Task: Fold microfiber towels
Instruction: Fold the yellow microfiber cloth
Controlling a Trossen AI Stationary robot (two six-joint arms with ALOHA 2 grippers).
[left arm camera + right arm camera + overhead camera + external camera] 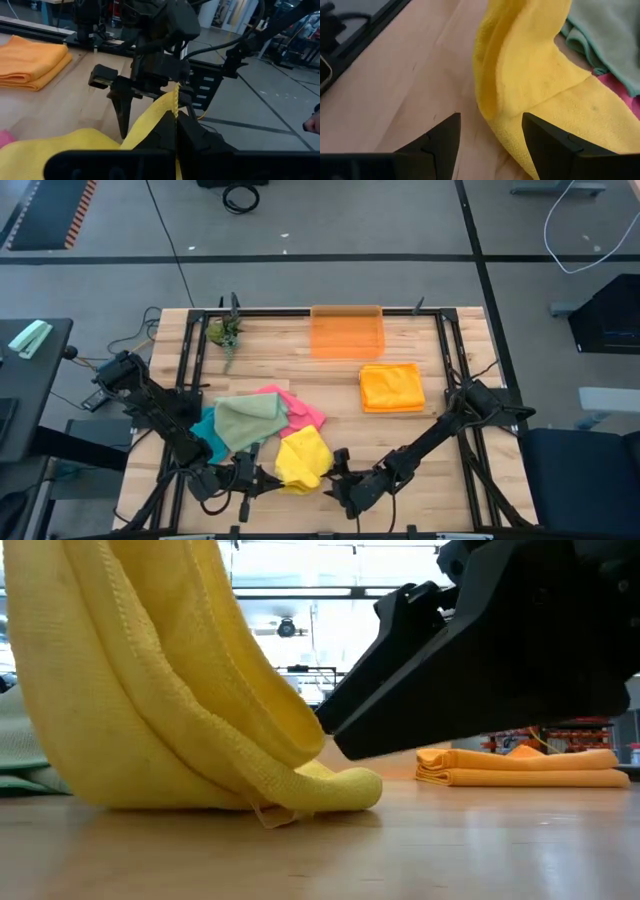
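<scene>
Towels lay heaped near the table's [300,340] front edge: a sage green towel [248,420] over a pink one [305,410] and a teal one [208,430], with the yellow towel [303,457] just in front of them and a folded orange towel [391,387] well apart, below the translucent orange bin [347,332]. Beside the yellow towel, the left gripper [175,112] pinched its raised edge with fingers pressed together. The right gripper [491,137] stood spread, fingers apart and empty.

Both arms are matte black, angular and jointed; each claw has two dark wedge-shaped fingers [442,137], with black cables alongside.
</scene>
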